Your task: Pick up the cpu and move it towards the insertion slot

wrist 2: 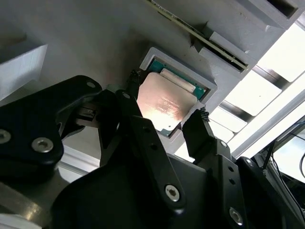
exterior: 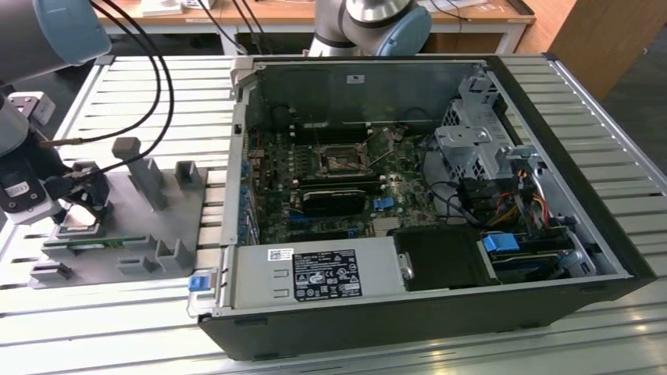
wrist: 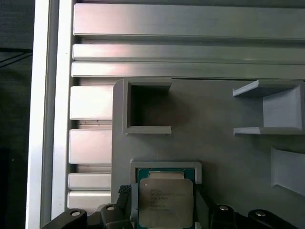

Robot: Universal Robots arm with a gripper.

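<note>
Flat square silvery cpu (wrist: 165,202) is sitting in its grey plastic nest (wrist: 133,168), lower left of the exterior view. Black pincer (wrist: 164,191) is straddling it; can't tell if it's clamping. Not lifted yet. The black-framed square insertion slot (exterior: 342,158), frame centre, is lying well apart.

— What sits at the centre of your frame?
— Your cpu (wrist 2: 164,102), silvery top lit up, lying in the square pocket of a pale grey holder (wrist 2: 211,87). Your black gripper (wrist 2: 168,95) is close over it.
— And beyond?
— A thin long board (wrist 2: 200,36) slotted in the holder, then bright desk (wrist 2: 281,62) slats.
</note>
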